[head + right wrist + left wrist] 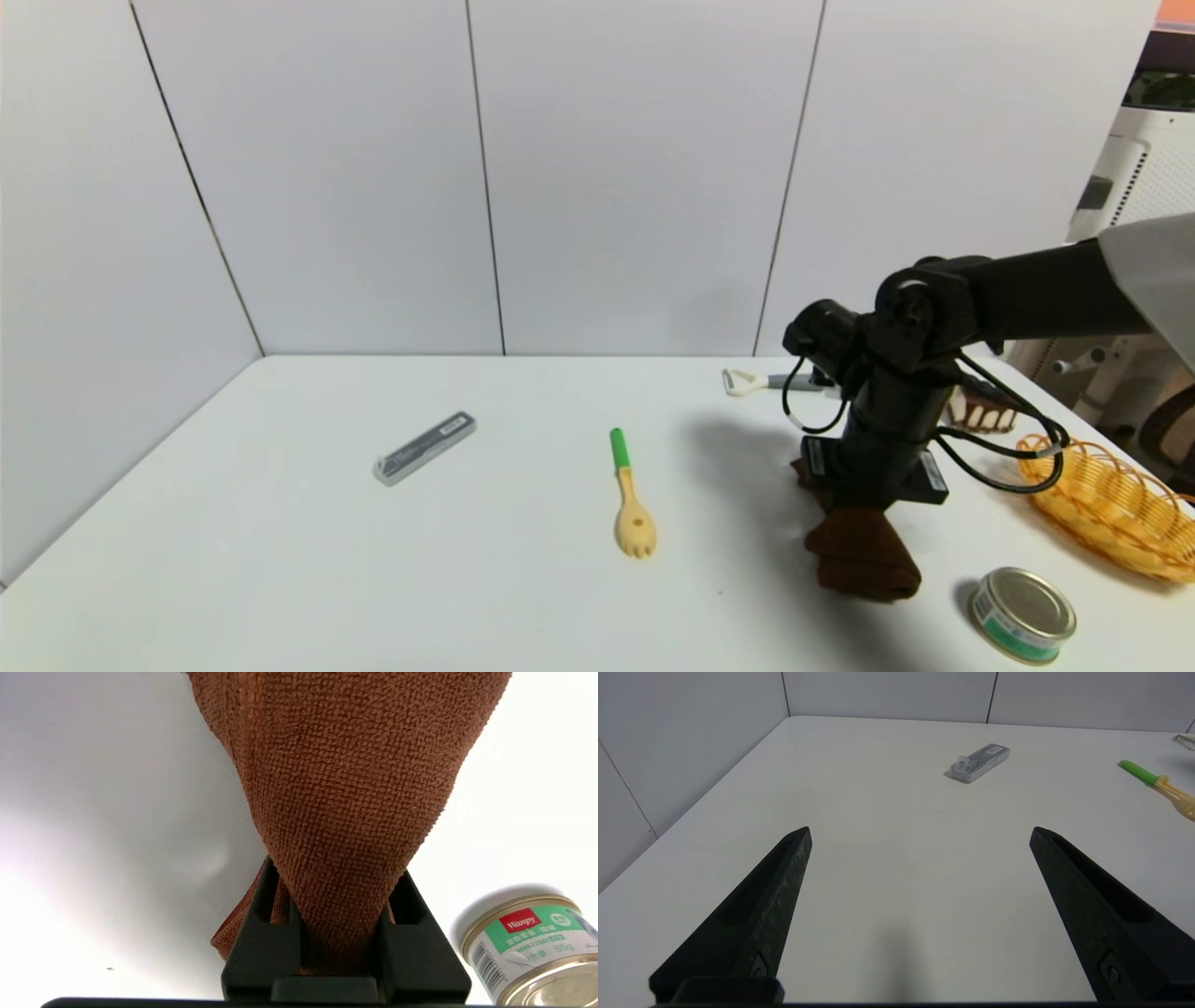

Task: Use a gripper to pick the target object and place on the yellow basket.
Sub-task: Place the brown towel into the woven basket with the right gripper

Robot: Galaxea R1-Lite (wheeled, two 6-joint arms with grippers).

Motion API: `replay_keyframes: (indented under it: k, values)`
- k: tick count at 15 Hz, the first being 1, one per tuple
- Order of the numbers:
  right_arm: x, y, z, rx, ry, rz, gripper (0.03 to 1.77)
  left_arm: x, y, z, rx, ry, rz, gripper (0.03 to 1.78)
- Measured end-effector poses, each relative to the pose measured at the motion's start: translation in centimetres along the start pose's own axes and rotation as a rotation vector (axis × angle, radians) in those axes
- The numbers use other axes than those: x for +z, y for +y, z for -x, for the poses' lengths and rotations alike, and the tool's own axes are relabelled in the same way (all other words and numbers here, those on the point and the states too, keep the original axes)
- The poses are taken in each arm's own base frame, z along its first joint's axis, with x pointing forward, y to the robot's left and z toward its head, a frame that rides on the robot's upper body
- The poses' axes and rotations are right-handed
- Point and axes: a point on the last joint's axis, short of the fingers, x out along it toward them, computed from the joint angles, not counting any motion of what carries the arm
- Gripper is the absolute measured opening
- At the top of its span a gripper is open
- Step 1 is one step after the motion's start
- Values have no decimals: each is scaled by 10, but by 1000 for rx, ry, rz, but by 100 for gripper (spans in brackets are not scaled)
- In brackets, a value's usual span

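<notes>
"Wanpy" and "85g" on the label of the tin can [528,947]

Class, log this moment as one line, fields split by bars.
right gripper: fingers shut on towel | left gripper: open, over table | basket: right of towel, towel not in it

Right arm [1036,294]: extended inward from three o'clock, its wrist [910,327] bent downward; right gripper [334,933] pointing to six o'clock, jaws closed in a grip. Left gripper [920,835]: jaws wide apart, one at nine o'clock, one at three.
</notes>
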Motion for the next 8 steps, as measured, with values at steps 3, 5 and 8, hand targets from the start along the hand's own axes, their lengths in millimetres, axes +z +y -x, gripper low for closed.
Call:
replay_keyframes:
  k: [3, 5, 8]
  values:
    - [0, -12, 18, 7, -53, 31, 39, 0, 0, 0, 0, 0, 0, 169]
    - [-2, -23, 39, 21, -111, 84, 39, 0, 0, 0, 0, 0, 0, 169]
    - [-7, -49, 77, 32, -219, 185, 39, 0, 0, 0, 0, 0, 0, 169]
